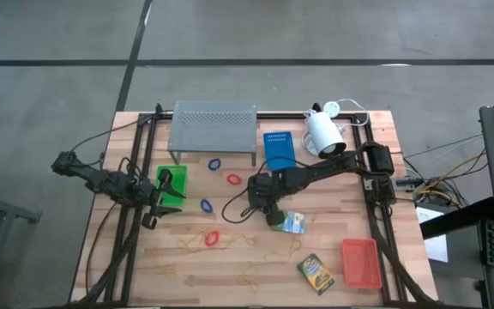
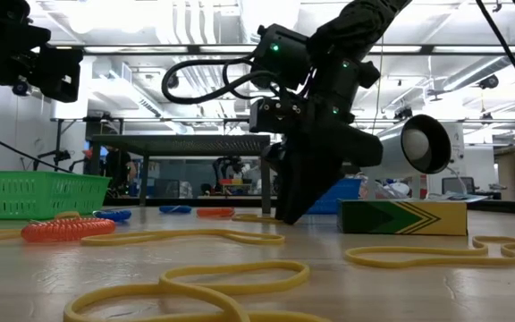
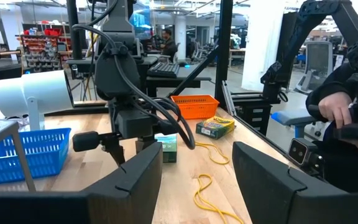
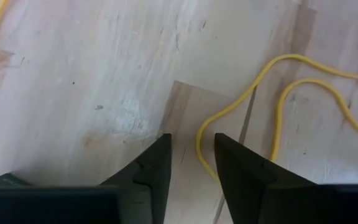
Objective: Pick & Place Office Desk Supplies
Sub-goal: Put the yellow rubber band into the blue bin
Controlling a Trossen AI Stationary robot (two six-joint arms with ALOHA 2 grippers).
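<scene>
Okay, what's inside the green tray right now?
The green tray shows only its bare mesh floor where visible in the high view. The left gripper, open, hangs over its near edge and covers that part, so anything beneath it can't be seen.

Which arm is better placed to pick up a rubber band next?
The right. Its gripper is down at the table, fingers straddling a yellow rubber band. The left gripper waits open by the green tray.
</scene>
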